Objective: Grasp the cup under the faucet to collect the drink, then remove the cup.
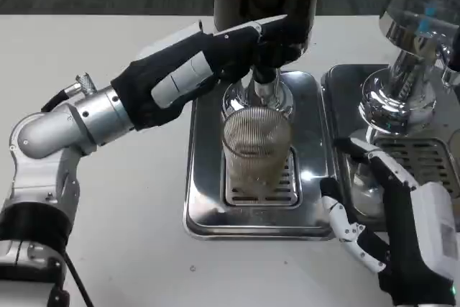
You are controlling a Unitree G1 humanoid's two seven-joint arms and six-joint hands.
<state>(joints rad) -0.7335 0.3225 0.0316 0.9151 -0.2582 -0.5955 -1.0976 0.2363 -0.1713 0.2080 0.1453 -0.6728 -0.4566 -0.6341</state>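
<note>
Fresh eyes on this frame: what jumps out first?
The ribbed glass cup at centre, standing on the grate of a steel drip tray under the dark dispenser's faucet. Next, the left hand reaching in from the picture's left, up at the faucet above the cup. The right hand sits at lower right, fingers spread, by the edge of a second tray under a chrome dispenser.

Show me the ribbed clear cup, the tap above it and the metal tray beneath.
Ribbed clear glass cup (256, 145): head view, front wall.
Chrome faucet (264, 84): head view, spout.
Shiny steel drip tray (198, 199): head view, left rim.
</note>
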